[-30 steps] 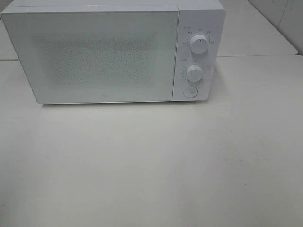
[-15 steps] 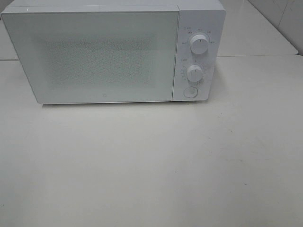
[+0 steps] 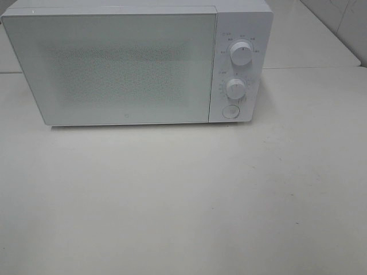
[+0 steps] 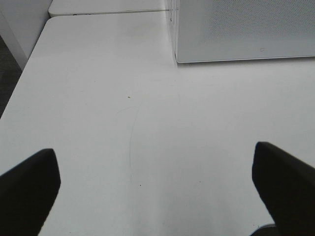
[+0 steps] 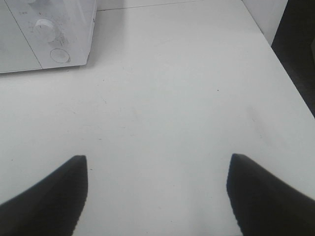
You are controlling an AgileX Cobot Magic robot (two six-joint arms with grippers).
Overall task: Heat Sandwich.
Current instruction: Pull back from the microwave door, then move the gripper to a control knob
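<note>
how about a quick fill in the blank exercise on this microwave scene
1. The door of the white microwave is ____.
2. Its control panel has ____ round knobs stacked above a round button.
3. The left gripper and the right gripper both stand ____ over the bare table, with nothing between their fingers.

Missing words: closed; two; open

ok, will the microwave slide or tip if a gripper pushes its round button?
Tipping seems unlikely: the microwave is a wide, low box sitting flat on the table. That surface looks smooth, so a hard push might slide it.
</note>
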